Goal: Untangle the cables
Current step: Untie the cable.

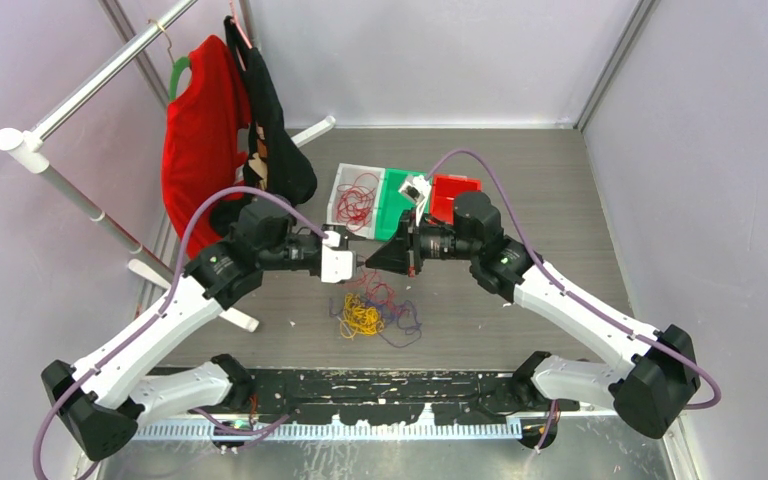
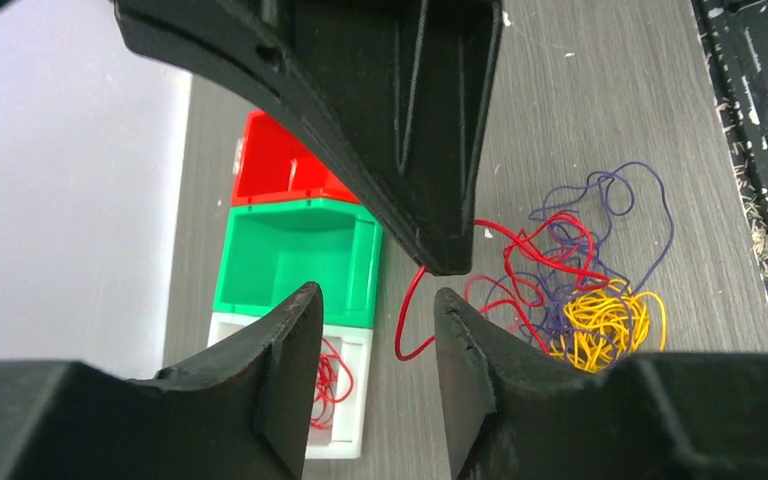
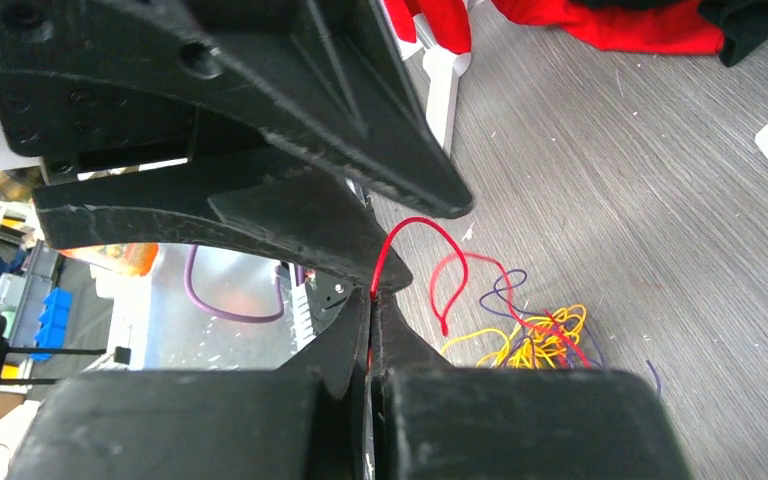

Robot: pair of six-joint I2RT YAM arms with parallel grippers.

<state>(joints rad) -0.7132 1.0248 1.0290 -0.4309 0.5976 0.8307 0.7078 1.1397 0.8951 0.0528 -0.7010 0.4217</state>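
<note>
The cables (image 1: 372, 310) lie tangled on the table: yellow-orange (image 2: 600, 325), dark purple (image 2: 640, 200) and red (image 2: 550, 240) loops. My right gripper (image 1: 372, 262) is shut on one red cable (image 3: 430, 235) and holds it above the pile, pinched at the tips (image 3: 372, 298). From there the cable loops down to the tangle (image 3: 540, 340). My left gripper (image 1: 356, 263) is open and empty, with its jaws (image 2: 375, 300) tip to tip with the right gripper (image 2: 445, 262). The red strand (image 2: 405, 320) hangs between and beyond the left fingers, touching neither.
Three bins stand in a row behind the grippers: white (image 1: 340, 190) with red cables (image 2: 330, 380) inside, green (image 1: 397, 195) and red (image 1: 455, 195). A clothes rack (image 1: 90, 90) with a red garment (image 1: 200, 140) and a black one (image 1: 275, 130) is at the back left.
</note>
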